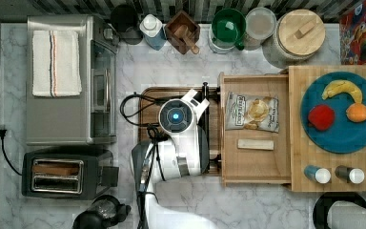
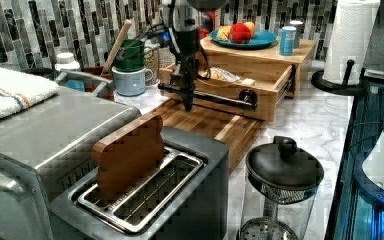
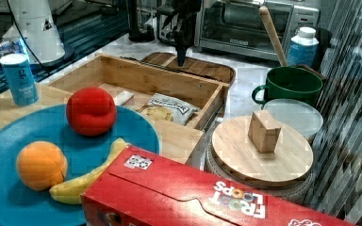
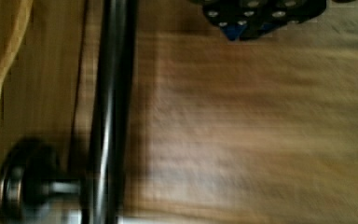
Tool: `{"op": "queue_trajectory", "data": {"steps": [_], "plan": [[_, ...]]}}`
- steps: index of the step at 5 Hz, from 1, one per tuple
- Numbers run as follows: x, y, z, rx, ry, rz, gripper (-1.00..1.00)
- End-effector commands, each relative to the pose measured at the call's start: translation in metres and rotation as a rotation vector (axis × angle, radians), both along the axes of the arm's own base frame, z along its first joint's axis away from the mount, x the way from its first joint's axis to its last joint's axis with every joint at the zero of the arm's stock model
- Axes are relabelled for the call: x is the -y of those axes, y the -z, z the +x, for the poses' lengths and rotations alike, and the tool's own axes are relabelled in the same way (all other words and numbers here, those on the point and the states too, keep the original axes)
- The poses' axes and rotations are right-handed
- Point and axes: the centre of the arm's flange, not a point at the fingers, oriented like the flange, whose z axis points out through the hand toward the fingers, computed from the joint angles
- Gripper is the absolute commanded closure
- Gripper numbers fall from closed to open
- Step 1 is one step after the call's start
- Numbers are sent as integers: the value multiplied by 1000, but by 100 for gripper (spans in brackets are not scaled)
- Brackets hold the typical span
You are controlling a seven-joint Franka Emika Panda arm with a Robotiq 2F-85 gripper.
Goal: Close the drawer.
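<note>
Drawer (image 1: 255, 160) stands pulled out of its wooden box (image 1: 336, 162) over the darker tray (image 2: 207, 122) on the marble counter (image 1: 124, 67). We judge it rigid and light, holding only a chip bag (image 1: 251, 112) and a small block (image 1: 255, 144). We would push at the black bar handle (image 4: 109, 102). Gripper (image 2: 187, 102) hangs just before it; its fingers are all but closed. A toaster (image 1: 59, 174) and oven (image 1: 69, 78) stand close together.

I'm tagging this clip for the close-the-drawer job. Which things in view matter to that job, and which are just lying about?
Belong to the job:
- the drawer, pulled out
- its black bar handle
- the gripper, by the handle

Just lying about:
- chip bag and pale block, inside the drawer
- blue plate of fruit
- toaster
- green mug
- cereal box
</note>
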Motion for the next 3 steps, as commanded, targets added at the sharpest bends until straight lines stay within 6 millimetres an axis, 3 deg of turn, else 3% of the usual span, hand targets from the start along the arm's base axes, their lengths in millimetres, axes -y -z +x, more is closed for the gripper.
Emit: {"op": "queue_trajectory", "data": {"steps": [1,3], "plan": [[68,-22,-2,55,13,-29,100],[118,-40,3,94,39,-28,100]]}}
